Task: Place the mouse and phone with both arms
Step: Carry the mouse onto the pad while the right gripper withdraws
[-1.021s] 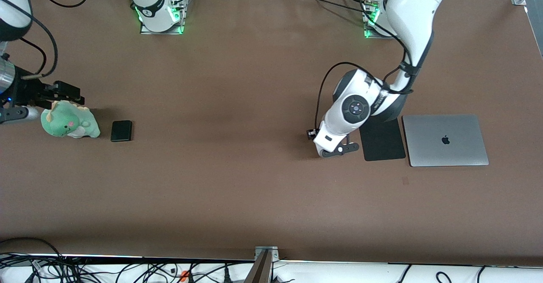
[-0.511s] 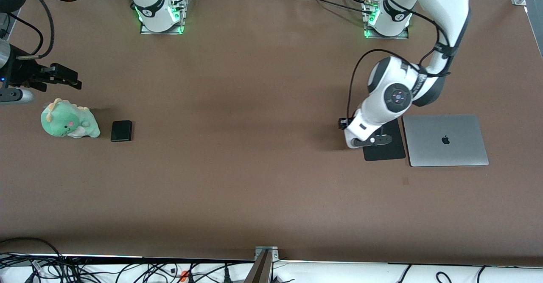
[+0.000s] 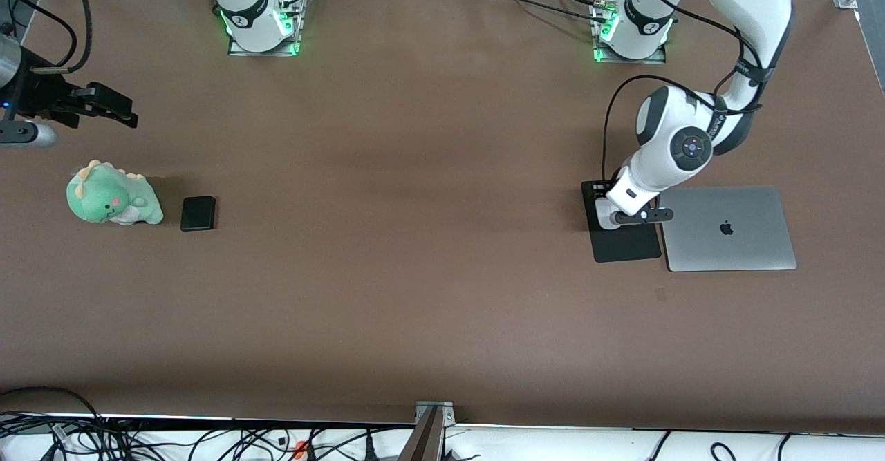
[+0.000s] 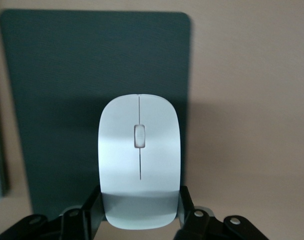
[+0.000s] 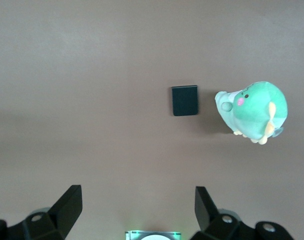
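- The left gripper (image 4: 140,215) is pinching the mouse (image 4: 140,160) by its rear flanks, one finger on each side, and carries it over the mouse pad (image 3: 626,245), which lies beside the laptop (image 3: 726,228).
- The mouse looks light, rigid and glossy, so I judge it liable to slip. The straight side walls near the tail, where the fingers sit now, seem the best hold; the domed top would squirt out.
- The right gripper (image 5: 137,210) hangs with its fingers spread wide and nothing between them, over bare table at the right arm's end.
- The phone (image 3: 198,213) lies flat on the table just beside a green plush dinosaur (image 3: 113,201).
- The phone looks a stiff, smooth slab, probably heavier than the mouse. Its low profile leaves little to grasp, so the long edges seem the place to clamp, though its thickness is hard to read from above.
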Controlling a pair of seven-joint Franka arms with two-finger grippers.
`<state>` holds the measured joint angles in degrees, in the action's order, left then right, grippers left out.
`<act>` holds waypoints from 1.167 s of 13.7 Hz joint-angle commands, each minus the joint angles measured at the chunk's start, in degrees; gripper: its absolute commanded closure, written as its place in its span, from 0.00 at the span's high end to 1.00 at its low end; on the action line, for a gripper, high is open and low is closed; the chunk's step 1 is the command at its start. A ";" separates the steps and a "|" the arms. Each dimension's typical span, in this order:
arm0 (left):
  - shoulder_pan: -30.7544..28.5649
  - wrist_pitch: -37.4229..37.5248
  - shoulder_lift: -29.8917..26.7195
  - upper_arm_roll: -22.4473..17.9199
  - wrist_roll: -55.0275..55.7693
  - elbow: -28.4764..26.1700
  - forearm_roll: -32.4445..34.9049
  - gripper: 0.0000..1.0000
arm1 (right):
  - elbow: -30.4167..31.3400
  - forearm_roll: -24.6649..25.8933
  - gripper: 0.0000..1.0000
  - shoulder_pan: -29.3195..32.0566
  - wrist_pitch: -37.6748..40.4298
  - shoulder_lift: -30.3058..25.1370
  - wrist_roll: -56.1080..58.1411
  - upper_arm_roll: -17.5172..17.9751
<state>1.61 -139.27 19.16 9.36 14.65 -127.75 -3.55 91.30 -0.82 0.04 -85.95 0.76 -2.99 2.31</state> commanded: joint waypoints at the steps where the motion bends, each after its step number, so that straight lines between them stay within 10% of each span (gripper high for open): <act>1: -2.67 -0.48 3.14 0.39 -2.69 2.05 1.08 0.50 | 0.55 0.65 1.00 1.28 0.61 -1.91 -2.99 2.43; 8: -3.81 1.36 4.83 0.39 -2.43 6.71 1.61 1.00 | 0.46 0.82 1.00 1.37 0.96 -2.17 -2.64 1.82; 16: -5.13 32.78 1.58 0.39 -2.70 27.78 1.61 1.00 | 0.37 0.91 1.00 1.37 1.66 -3.05 -2.90 0.32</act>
<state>-2.97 -115.21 20.94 9.31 12.26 -106.88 -3.36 91.30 -0.31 0.88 -84.92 -1.10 -5.37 2.37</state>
